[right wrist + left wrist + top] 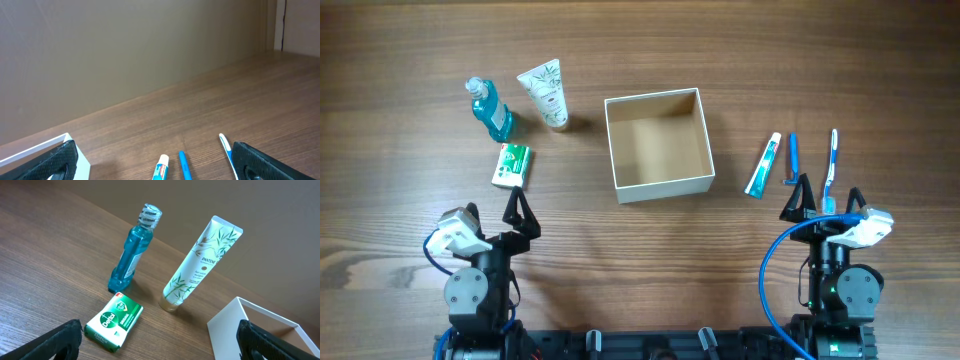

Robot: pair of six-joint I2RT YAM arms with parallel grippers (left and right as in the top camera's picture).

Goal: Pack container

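brown wood-grain tabletop (410,60) fills the overhead view, and the wrist cameras show a plain tan wall behind it. nearest the robot, the left gripper (496,212) stands over bare wood with its jaws spread wide, holding nothing. the right gripper (827,204) stands the same way on the other side, its jaws wide apart and empty. its fingertips flank the near end of a white-and-blue toothbrush (832,165) (whether either one touches the brush cannot be told). just beyond the left gripper a green-and-white soap carton (511,166) lies flat, label up. on the right, a slim blue stick (793,160) and a toothpaste tube (763,166) lie beside the toothbrush, roughly parallel and each apart from the next. farther in, the container (665,186) sits upright near the middle of the table, between the two groups and well apart from both grippers, with its top open and its tan inside showing. farthest out on the left, a blue mouthwash bottle (492,110) and a pale pantene tube (546,93) printed with leaves appear to stand upright side by side, not touching.
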